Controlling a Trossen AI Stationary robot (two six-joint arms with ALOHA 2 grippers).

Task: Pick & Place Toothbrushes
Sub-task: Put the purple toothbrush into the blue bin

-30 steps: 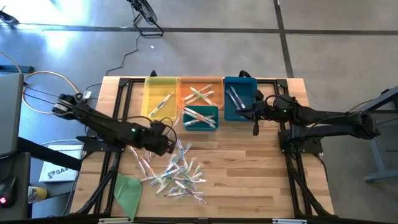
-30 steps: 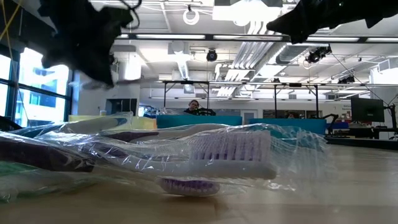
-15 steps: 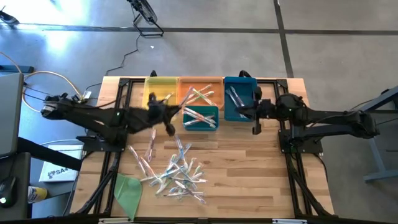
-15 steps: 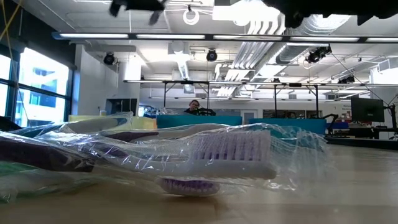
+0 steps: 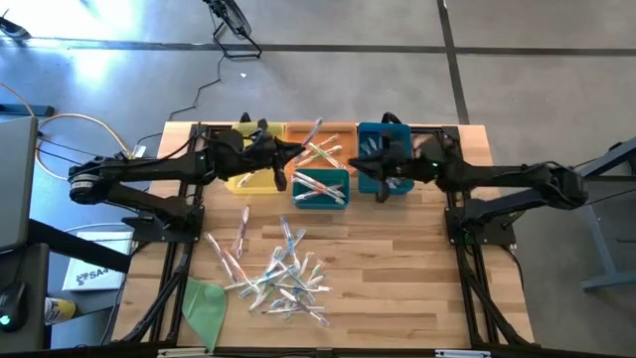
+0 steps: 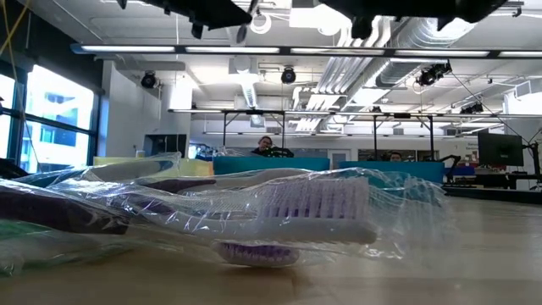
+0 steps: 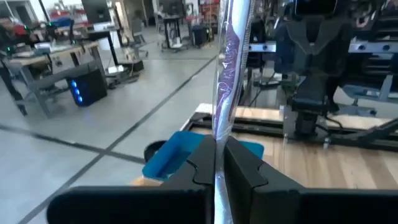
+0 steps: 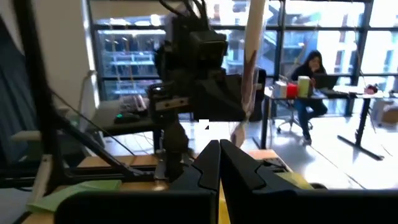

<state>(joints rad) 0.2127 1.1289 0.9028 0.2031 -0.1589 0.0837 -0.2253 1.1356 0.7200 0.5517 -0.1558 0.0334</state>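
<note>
carrying a clear-wrapped toothbrush with purple accents [image 7: 227, 68] in the left gripper [image 5: 286, 159], jaws clamped on it, over the orange plastic bin [image 5: 343, 132]; right gripper [image 5: 381, 189] pinched empty above the blue plastic bin [image 5: 370, 131]; next likely handing it over to the right gripper.

Right tool [image 8: 218, 163] closed; person [image 8: 309, 73] seated beyond.

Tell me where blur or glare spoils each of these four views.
High view: glare on the floor at upper left, table sharp. Low view: the wrapped toothbrush fills the foreground, its wrapper glinting. Left wrist view: the held toothbrush is soft. Right wrist view: bright windows wash out the background.
</note>
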